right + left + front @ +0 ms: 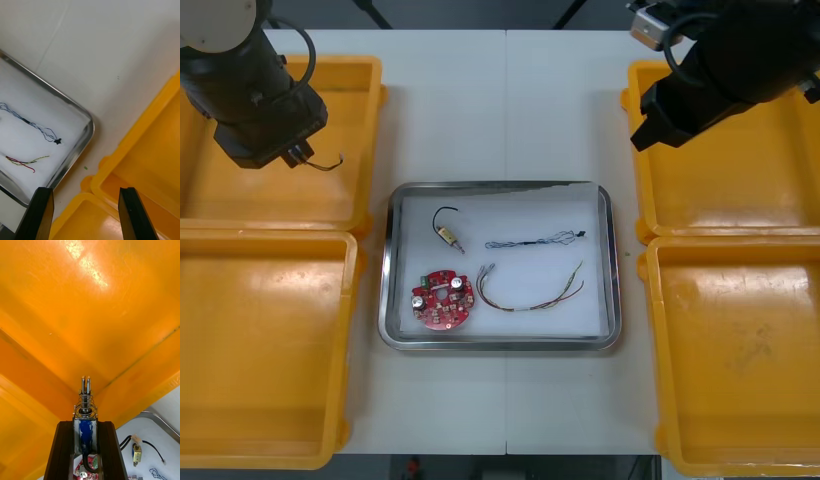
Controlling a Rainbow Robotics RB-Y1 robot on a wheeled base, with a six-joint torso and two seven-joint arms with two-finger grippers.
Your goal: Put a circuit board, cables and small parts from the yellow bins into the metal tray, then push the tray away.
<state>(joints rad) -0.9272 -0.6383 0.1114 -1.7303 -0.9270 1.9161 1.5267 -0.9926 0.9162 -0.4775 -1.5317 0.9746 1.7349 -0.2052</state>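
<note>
Left gripper above far-left yellow bin, fingers clamped on small metal part. Part judged light, rigid, slick; spring and thin lead fragile, so body grip suits. Metal tray lies right and nearer, holding circuit board. Right gripper wide apart, empty, by far-right bin.

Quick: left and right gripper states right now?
Left gripper: shut on a small metal part, over a left yellow bin.
Right gripper: open, holding nothing.
</note>
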